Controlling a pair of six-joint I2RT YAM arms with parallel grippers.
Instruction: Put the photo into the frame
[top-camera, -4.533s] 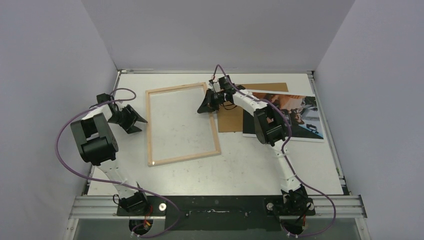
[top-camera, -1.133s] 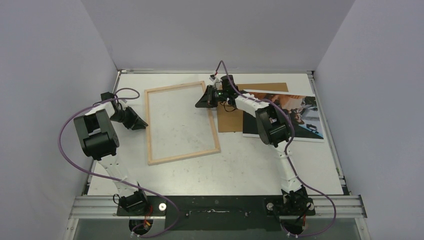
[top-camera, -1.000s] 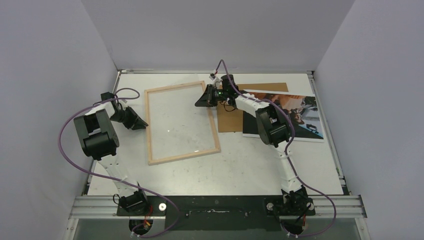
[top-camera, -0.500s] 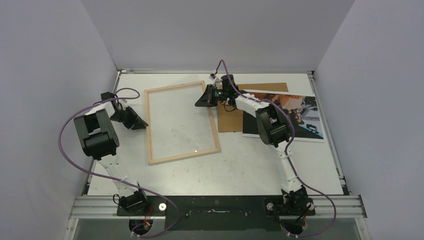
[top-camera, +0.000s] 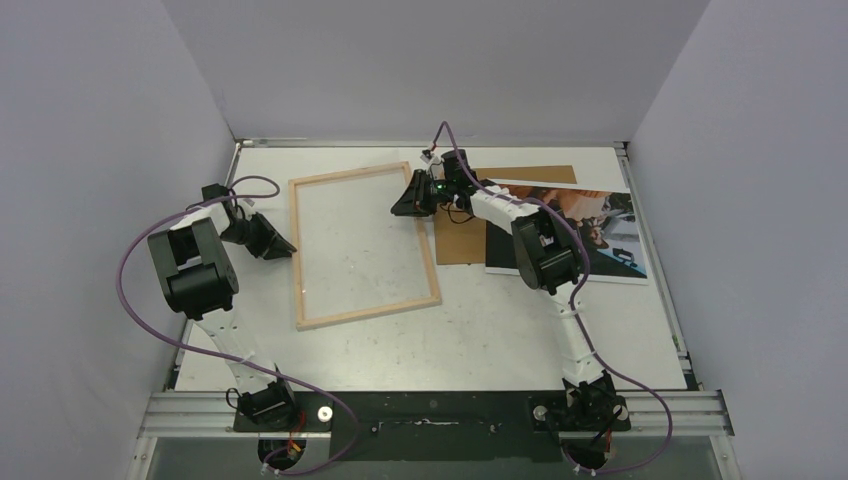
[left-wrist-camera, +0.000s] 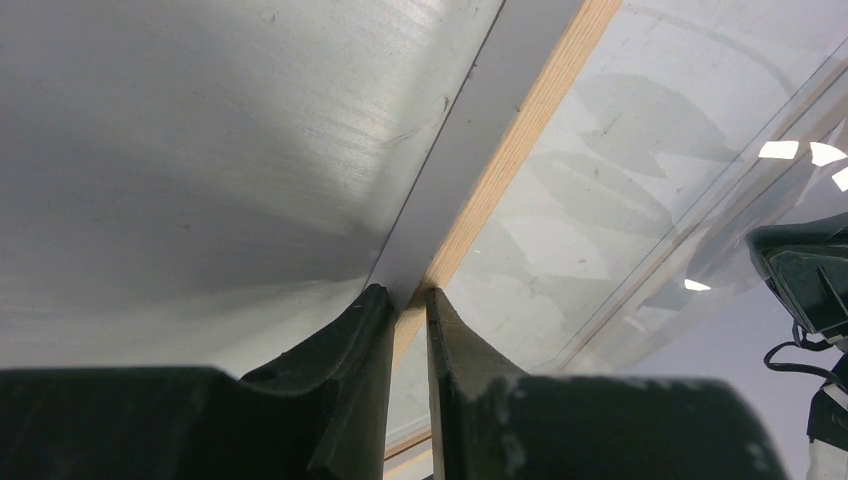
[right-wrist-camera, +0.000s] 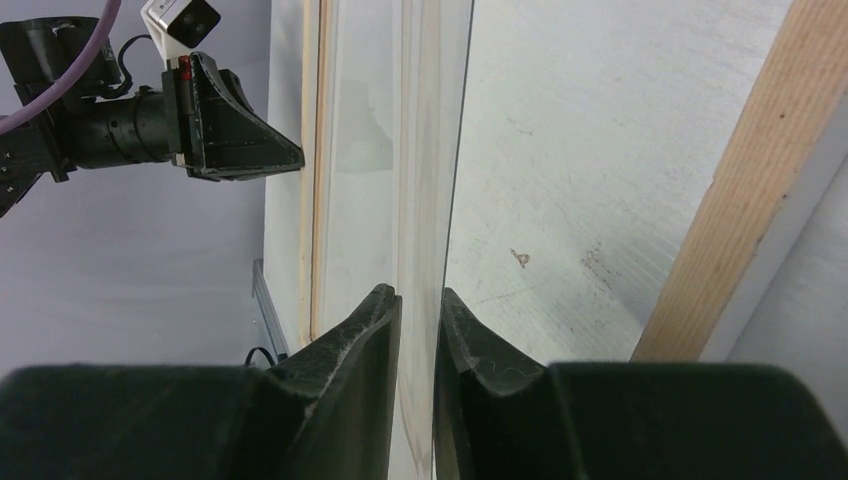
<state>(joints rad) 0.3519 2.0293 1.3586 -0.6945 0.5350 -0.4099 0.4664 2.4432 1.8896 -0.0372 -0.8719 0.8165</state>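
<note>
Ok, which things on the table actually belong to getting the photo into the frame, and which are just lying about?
Job in hand:
the photo
the frame, its left rail between the fingers of the left end effector
clear sheet at the frame, its edge between the fingers of the right end effector

Lying about:
brown backing board, partly under the photo, untouched

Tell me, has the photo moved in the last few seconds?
No. The photo lies where it did, its near right corner just as close to the right edge of the table.
</note>
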